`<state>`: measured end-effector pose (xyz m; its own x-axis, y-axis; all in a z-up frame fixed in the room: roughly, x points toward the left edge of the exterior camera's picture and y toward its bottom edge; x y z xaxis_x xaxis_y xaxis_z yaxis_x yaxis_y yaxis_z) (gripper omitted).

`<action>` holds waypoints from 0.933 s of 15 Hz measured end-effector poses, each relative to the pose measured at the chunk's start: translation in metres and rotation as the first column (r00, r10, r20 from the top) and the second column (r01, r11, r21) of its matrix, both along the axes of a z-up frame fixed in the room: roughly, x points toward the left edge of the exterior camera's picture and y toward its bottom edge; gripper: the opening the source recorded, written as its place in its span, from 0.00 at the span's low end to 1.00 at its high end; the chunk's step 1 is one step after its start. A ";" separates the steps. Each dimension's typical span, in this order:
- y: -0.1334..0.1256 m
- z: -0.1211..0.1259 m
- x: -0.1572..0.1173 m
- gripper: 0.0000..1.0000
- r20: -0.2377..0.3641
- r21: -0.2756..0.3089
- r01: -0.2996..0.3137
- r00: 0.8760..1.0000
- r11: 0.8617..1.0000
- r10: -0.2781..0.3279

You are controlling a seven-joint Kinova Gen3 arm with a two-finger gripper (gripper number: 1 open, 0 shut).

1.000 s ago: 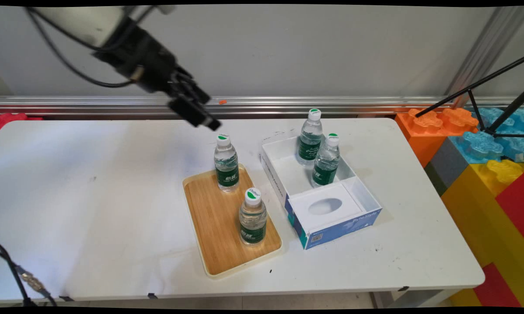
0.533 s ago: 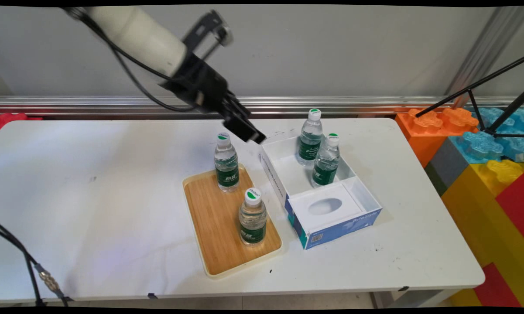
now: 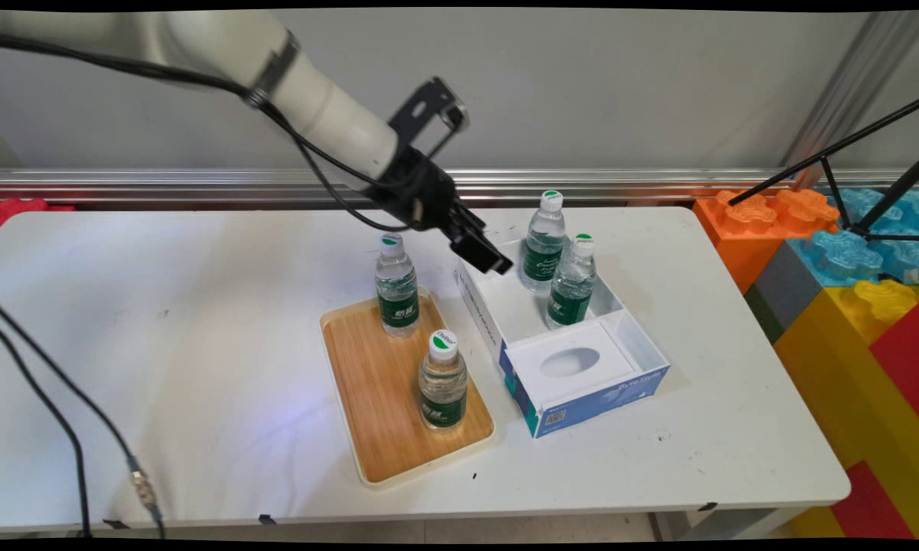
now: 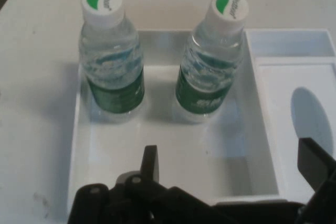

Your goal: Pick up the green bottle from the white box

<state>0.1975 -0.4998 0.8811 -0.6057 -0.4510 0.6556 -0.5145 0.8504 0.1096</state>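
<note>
My gripper (image 3: 493,260) hangs open above the left wall of a white open box (image 3: 505,310), with nothing between its fingers. In the hand view the gripper (image 4: 231,166) points at two water bottles with white caps and green labels standing inside the box: one on the left (image 4: 111,59) and one on the right (image 4: 212,61). In the main view these are the far bottle (image 3: 545,241) and the nearer bottle (image 3: 573,281). A white insert with an oval hole (image 3: 570,363) fills the box's near end. A third bottle (image 3: 396,287) stands just left of the gripper.
A wooden tray (image 3: 367,383) lies left of the box, carrying that third bottle and another bottle (image 3: 443,381) nearer the front. Big coloured building blocks (image 3: 849,283) are stacked beyond the table's right edge. Black tripod legs (image 3: 849,164) cross above them. Cables (image 3: 69,413) hang at the left.
The arm has swung right and down across the table's back, carrying the gripper from left of the tray's far bottle to above the box's left wall.
</note>
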 end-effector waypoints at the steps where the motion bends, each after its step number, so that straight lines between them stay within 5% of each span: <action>1: -0.006 -0.011 -0.008 1.00 -0.010 -0.001 0.005 1.000 1.000 -0.005; 14: -0.025 -0.075 -0.056 1.00 -0.099 -0.104 0.084 0.991 0.991 -0.095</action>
<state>0.1414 -0.5251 0.8062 -0.5672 -0.3271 0.7558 -0.4260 0.9020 0.0706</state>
